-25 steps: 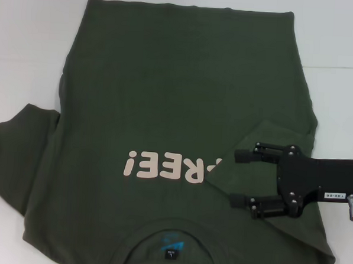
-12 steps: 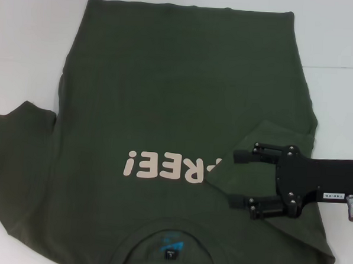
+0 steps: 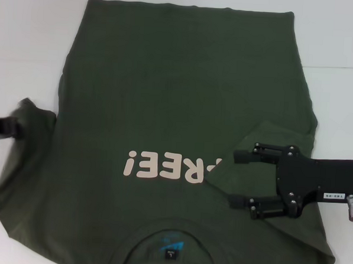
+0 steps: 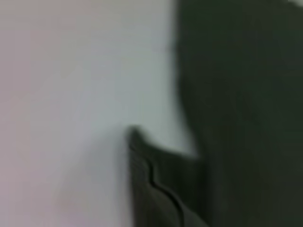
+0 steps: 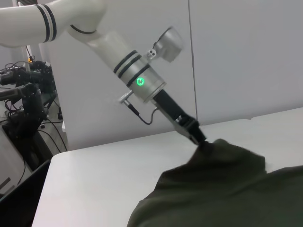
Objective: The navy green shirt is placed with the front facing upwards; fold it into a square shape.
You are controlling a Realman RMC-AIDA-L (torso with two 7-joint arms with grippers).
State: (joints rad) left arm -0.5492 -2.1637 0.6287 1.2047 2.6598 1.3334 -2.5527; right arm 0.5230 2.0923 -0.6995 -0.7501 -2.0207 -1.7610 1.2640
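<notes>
The navy green shirt (image 3: pixel 178 91) lies front up on the white table (image 3: pixel 27 41), with its cream lettering (image 3: pixel 163 167) and neck label (image 3: pixel 170 245) toward me. The right sleeve (image 3: pixel 256 142) is folded in over the end of the lettering. Above that fold my right gripper (image 3: pixel 240 177) hovers open and holds nothing. At the far left edge my left gripper (image 3: pixel 0 127) is shut on the tip of the left sleeve (image 3: pixel 30 160). The right wrist view shows the left gripper (image 5: pixel 199 137) pinching the sleeve (image 5: pixel 222 156), which is raised off the table. In the left wrist view dark cloth (image 4: pixel 236 94) and bare white table appear.
White table surface lies bare to the left (image 3: pixel 21 53) and at the far right (image 3: pixel 341 40) of the shirt. In the right wrist view, the table's edge (image 5: pixel 45 165) drops off toward dark equipment (image 5: pixel 23 94) and a pale wall (image 5: pixel 246 56).
The left gripper has come into view at the left edge and taken hold of the left sleeve tip. The sleeve is lifted and drawn inward. The right gripper has not moved.
</notes>
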